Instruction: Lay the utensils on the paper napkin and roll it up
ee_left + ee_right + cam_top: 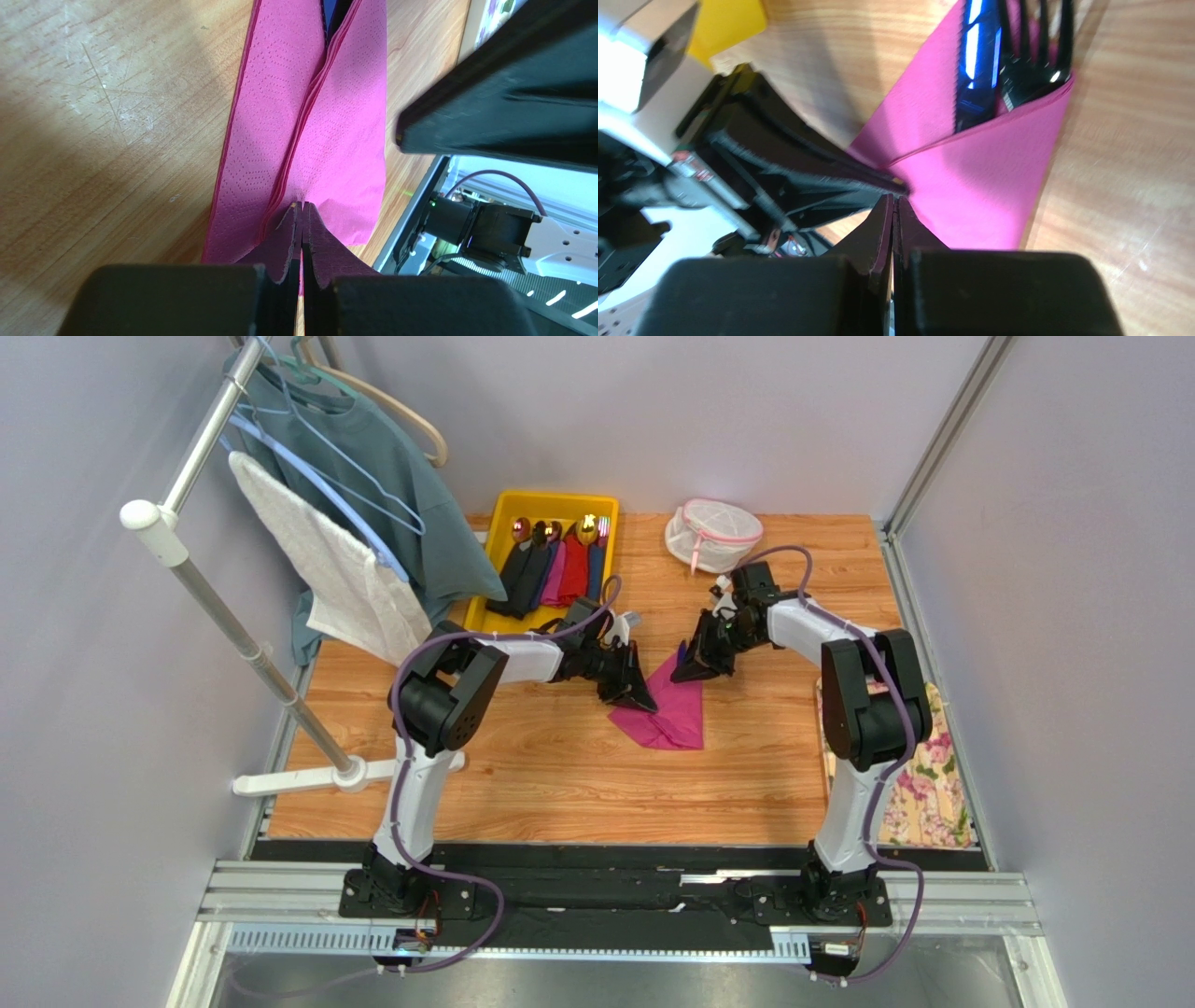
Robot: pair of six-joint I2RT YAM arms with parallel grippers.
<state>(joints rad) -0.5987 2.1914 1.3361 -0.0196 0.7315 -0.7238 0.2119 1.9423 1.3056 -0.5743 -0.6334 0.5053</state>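
Utensils lie lengthwise in paper napkin, tines protruding.

Magenta-pink paper napkin, blue-black utensils, yellow tray, floral cream cloth, wood-grain table

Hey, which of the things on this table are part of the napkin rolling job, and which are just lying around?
In the job: paper napkin; dark utensils tucked in its fold.
Lying about: yellow tray of sleeved cutlery; mesh pouch; floral cloth; clothes rack with shirt and towel.
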